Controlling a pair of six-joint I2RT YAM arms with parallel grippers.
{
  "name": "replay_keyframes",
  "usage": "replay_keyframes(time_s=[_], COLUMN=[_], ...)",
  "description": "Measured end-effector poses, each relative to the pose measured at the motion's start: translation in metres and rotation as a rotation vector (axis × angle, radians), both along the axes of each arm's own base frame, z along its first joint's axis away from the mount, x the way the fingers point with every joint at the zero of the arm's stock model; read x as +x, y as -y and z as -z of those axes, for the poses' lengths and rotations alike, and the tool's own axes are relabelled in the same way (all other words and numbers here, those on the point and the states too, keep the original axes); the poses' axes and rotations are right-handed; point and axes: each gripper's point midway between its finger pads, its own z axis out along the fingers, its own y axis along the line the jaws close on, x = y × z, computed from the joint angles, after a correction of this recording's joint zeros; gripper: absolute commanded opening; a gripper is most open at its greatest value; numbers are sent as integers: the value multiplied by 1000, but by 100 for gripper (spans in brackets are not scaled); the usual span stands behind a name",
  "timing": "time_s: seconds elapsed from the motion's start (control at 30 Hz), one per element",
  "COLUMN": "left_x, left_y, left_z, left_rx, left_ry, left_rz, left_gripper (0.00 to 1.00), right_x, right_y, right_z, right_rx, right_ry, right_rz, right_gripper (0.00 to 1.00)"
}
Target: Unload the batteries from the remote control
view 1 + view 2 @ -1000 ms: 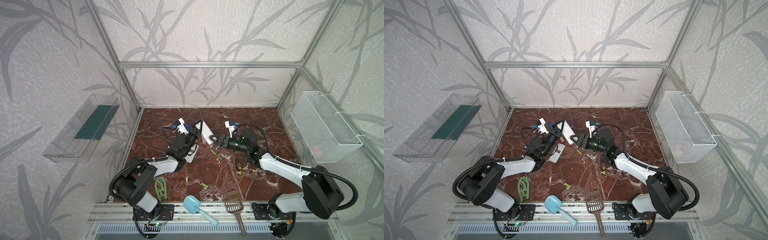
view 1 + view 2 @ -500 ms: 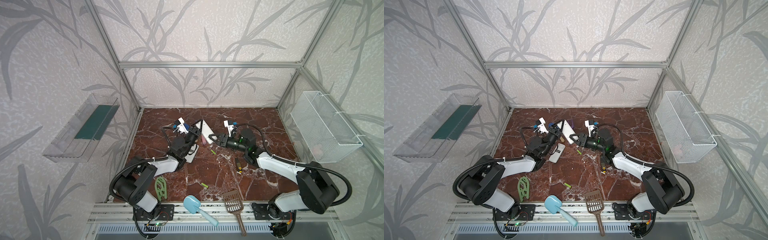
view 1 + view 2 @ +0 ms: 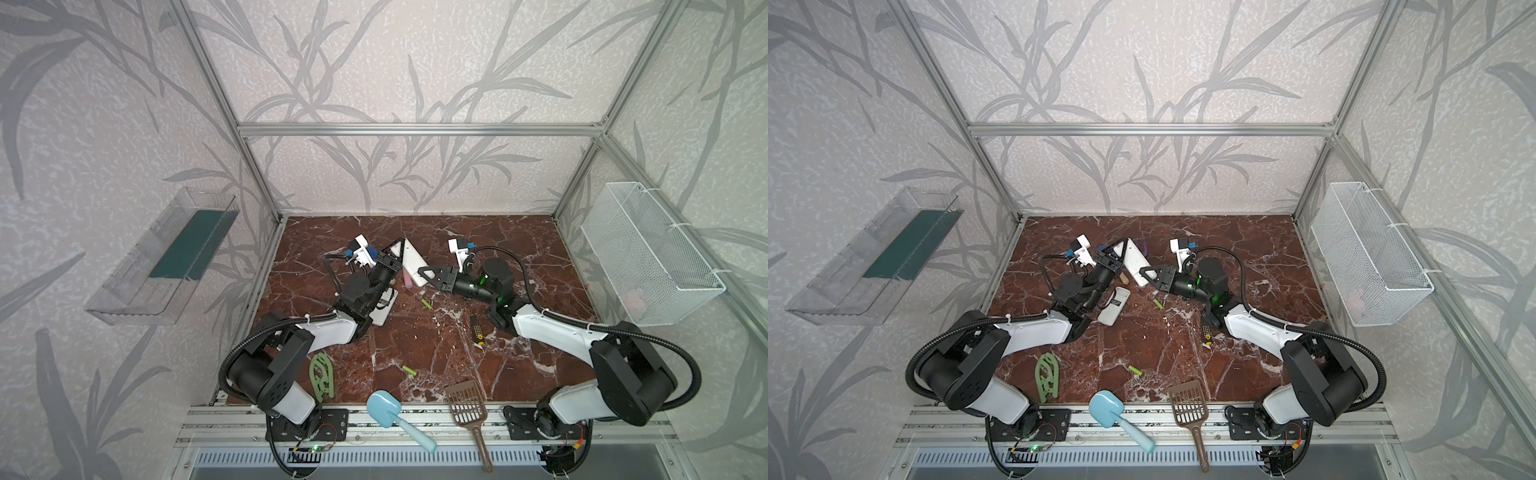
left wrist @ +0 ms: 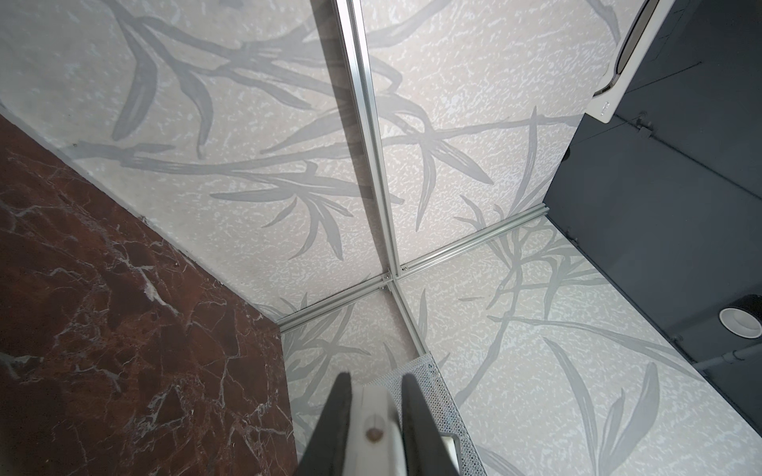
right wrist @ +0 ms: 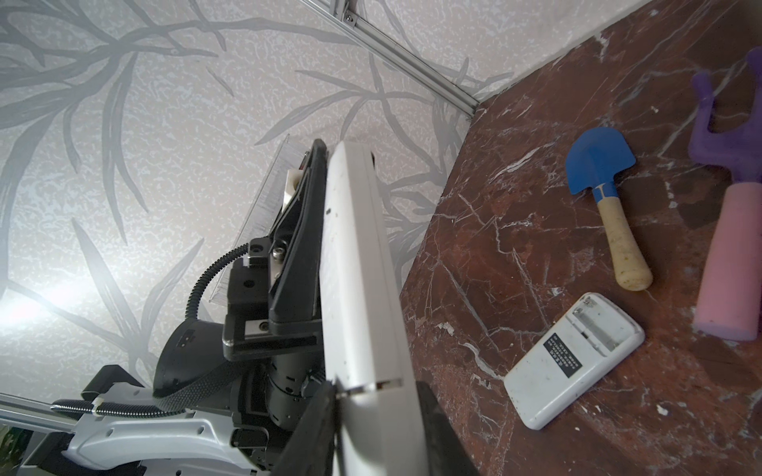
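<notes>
Between the two arms, in both top views, a white remote (image 3: 413, 259) (image 3: 1136, 259) stands tilted above the marble tabletop (image 3: 457, 365). The left gripper (image 3: 397, 254) is clamped on it. The left wrist view shows just that grip: two dark fingers (image 4: 342, 412) pressed against the remote's white edge.

The right gripper (image 3: 424, 275) meets the remote's other end. In the right wrist view its fingers (image 5: 317, 432) flank that end closely, but whether they press it I cannot tell.

Only the top views show the batteries (image 3: 427, 304) (image 3: 409, 371). Both are lime-green and lie loose on the marble, one just beside the raised remote on its near side, the other well apart from it toward the front rail. A yellow-black screwdriver (image 3: 477, 330) lies near the first.

Only the right wrist view shows detail around the raised remote. Beside it lies a second remote (image 5: 573, 358), back up, with its battery bay open and bare. It carries a black label (image 5: 561, 359) whose white print is too small to read. Beyond it lie a blue toy shovel (image 5: 600, 165) and a purple rake (image 5: 734, 206) with a pink handle.
</notes>
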Motion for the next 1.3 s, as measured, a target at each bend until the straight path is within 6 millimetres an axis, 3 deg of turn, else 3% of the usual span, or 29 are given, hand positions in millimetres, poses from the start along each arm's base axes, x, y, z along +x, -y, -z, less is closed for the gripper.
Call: replay_keyframes(time_s=[0.43, 0.83, 1.3], left_x=[-1, -1, 3], left_y=[0, 6, 4], left_z=[-2, -8, -1], left_rx=[-20, -33, -15], left_ry=[-3, 1, -26], left_rz=[6, 43, 23], left_gripper=[0, 0, 0], right_x=[-5, -8, -3], right_y=[5, 11, 10], right_z=[-3, -10, 2], right_rx=[10, 9, -9], right_ry=[7, 17, -19], right_rz=[6, 4, 19], right_gripper=[22, 29, 36])
